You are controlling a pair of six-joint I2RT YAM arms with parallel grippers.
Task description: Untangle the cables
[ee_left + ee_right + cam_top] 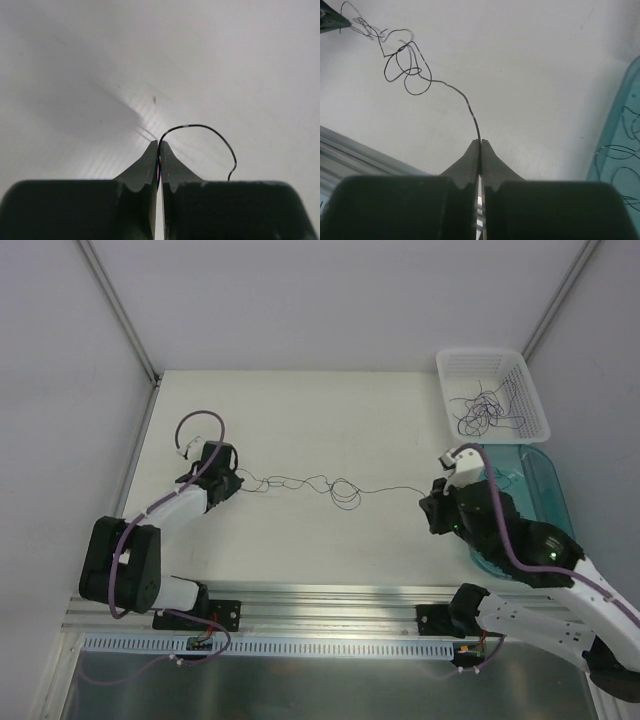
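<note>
The left gripper (159,144) and right gripper (480,141), two in all, are each clamping closed fingers on an end of one stretched cable line (343,492), which is running over the table (300,420) and looping mid-span. More cables (487,408) are bunching in one white basket (480,353), too tangled to count, and the right arm (520,540) is partly hiding one teal bin (555,490)
</note>
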